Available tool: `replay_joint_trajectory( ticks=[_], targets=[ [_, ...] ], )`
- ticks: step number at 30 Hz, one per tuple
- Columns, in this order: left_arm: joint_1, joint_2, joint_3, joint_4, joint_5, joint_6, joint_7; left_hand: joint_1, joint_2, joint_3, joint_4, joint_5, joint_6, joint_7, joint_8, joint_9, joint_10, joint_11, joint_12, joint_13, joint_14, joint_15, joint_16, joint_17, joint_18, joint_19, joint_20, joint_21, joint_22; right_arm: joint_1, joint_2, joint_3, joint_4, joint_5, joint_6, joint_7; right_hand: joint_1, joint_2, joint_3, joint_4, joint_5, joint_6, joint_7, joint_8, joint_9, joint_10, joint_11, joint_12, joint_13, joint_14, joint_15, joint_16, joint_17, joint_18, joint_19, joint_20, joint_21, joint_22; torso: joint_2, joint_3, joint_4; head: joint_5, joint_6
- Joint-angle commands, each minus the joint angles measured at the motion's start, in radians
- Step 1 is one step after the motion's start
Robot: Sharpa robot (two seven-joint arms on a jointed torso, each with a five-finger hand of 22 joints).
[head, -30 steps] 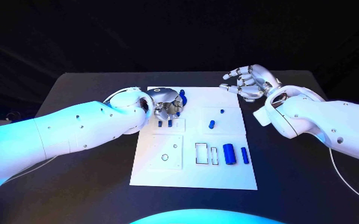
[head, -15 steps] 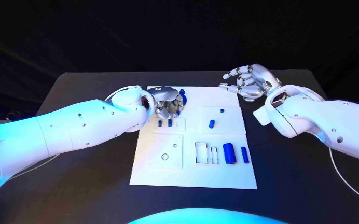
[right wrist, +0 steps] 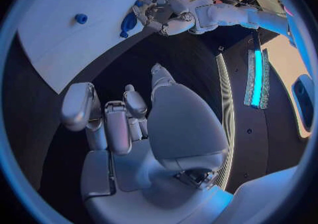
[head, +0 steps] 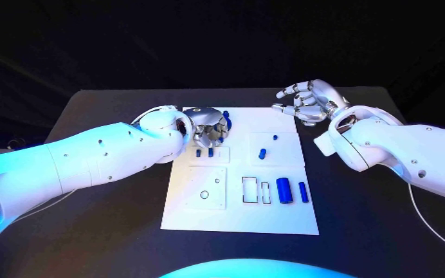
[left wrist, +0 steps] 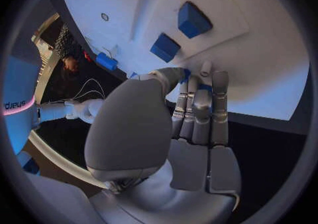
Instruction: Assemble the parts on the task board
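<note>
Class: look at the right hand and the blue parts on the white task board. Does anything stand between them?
Nothing visible does. The right hand hangs over bare table beyond the task board's far right corner, holding nothing; the nearest blue parts lie unobstructed.

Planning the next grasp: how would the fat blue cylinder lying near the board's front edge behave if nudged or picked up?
The blue cylinder lies on its side on the flat task board, so a sideways nudge would probably roll it. It looks rigid, smooth, likely light, maybe slippery.
</note>
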Motion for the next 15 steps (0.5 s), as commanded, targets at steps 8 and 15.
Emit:
replay_joint_trajectory(
  ticks=[8,15],
  targets=[
    [-0.005,0.003,-0.004,-0.002,0.004,0.033,0.000,-0.006,0.028,0.027,-0.034,-0.003,0.070,-0.005,0.008,0.011,0.077,-0.020,-0.028,-0.027,0.053,-0.019,0.047,0.049,-0.011,0.049,-0.013,0.066,0.075,0.000,-0.002,0.000,0.003,-0.003,-0.001,0.008,-0.001,0.009,0.001,-0.002,0.006,0.009,-0.001,0.005,-0.001,-0.003,-0.004,0.001,0.001,0.043,-0.007,-0.004,0.076,0.011,0.003,0.000,0.000,0.001,0.000,-0.0010,-0.0002,0.000,0.000],
    [-0.005,0.001,-0.004,-0.002,0.005,0.002,0.003,-0.007,0.053,0.042,-0.074,-0.003,0.118,-0.006,0.009,0.026,0.159,-0.041,-0.039,-0.028,0.107,-0.038,0.077,0.101,-0.025,0.105,-0.031,0.126,0.145,0.000,-0.002,0.000,0.003,-0.003,-0.001,0.007,-0.001,0.009,0.001,-0.002,0.006,0.009,-0.001,0.005,-0.001,-0.003,-0.004,0.001,0.001,0.043,-0.007,-0.004,0.076,0.011,0.003,0.000,0.000,0.001,0.000,-0.0013,0.0001,0.000,0.000]
  ],
)
